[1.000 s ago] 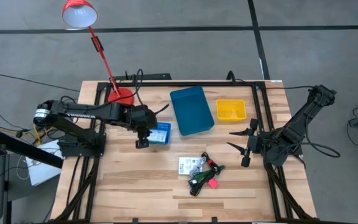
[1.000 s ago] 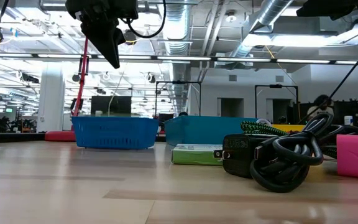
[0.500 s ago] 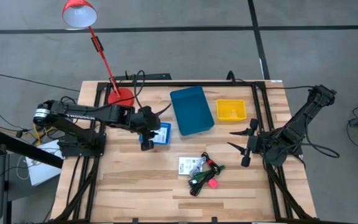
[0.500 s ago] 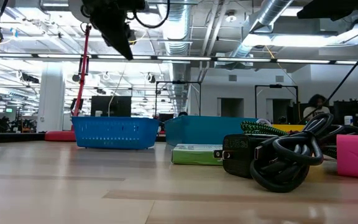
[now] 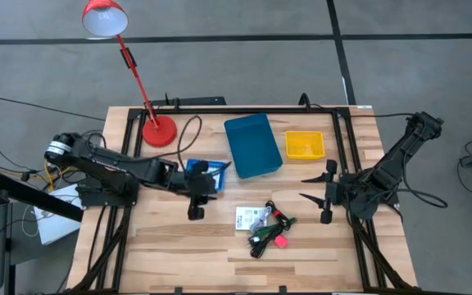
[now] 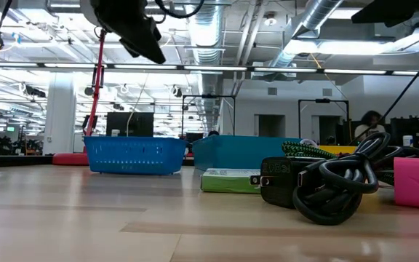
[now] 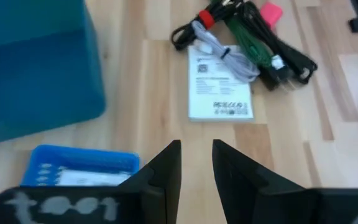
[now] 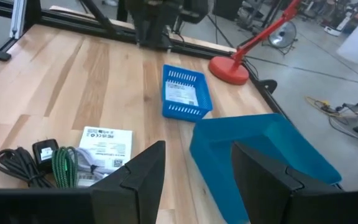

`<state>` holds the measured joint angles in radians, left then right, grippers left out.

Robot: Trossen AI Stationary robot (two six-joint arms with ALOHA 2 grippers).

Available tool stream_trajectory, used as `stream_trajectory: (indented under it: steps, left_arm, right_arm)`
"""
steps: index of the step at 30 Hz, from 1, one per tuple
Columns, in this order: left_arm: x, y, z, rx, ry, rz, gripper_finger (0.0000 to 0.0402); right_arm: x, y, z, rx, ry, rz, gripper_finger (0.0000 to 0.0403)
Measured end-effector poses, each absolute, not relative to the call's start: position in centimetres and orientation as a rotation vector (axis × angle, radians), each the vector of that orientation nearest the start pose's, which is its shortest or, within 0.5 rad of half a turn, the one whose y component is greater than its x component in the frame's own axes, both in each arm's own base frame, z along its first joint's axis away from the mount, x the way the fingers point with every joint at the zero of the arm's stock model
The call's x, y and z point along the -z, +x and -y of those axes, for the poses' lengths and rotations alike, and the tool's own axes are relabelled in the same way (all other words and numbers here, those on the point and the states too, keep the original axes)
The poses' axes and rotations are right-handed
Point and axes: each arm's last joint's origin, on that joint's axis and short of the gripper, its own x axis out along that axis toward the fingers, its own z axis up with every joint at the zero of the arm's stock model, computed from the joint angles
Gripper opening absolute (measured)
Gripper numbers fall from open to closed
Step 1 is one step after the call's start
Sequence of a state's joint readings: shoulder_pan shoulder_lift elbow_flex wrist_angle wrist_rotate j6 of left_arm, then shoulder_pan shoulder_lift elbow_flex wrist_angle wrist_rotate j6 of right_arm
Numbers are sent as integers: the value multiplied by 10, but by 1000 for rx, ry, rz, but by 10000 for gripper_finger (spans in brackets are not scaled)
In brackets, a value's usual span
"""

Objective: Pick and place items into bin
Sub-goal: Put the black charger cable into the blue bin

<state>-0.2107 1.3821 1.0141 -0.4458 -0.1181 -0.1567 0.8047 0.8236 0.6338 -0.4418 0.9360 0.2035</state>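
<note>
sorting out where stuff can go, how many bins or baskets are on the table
3: a large teal bin at the back centre, a yellow bin to its right, and a small blue basket to its left, beside the left gripper. None seems hidden.

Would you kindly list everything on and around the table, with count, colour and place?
Packet: one, white printed, flat on the table centre-front.
Cables: one tangle, black with red and green, lying against the packet's right edge.
Pink piece: one, at the tangle's front edge.
Basket: one, small, blue, left of centre, with a white printed item inside.
Bin: one, large, teal, centre-back.
Tray: one, yellow, right of the bin.
Lamp: one, red, its base at the table's back left.
Left hand: dark, nearly shut, in front of the basket.
Right hand: dark, open, over the table's right side.
</note>
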Motion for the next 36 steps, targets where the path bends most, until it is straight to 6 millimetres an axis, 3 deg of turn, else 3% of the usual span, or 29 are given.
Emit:
stream_trajectory:
  steps: [11, 16, 20, 26, 30, 36]
  left_arm:
    - [-208, 304, 107, 121, -42, -837, 80]
    - [-201, 309, 134, 201, -36, -755, 80]
    - [-213, 307, 151, 244, -20, -634, 80]
    - [-251, 295, 164, 242, 101, -401, 80]
    - [-285, 277, 157, 167, 196, -277, 80]
    - [-329, 239, 132, -1, 276, -204, 80]
  right_arm:
    - [-259, 129, -100, 167, -278, -391, 177]
    - [-259, 129, -101, 125, -264, -408, 177]
    - [-256, 131, -102, -7, -228, -473, 177]
    - [-249, 141, -101, -174, -167, -583, 177]
    - [-243, 151, -100, -214, -168, -634, 177]
    - [-235, 162, -103, -278, -185, -673, 177]
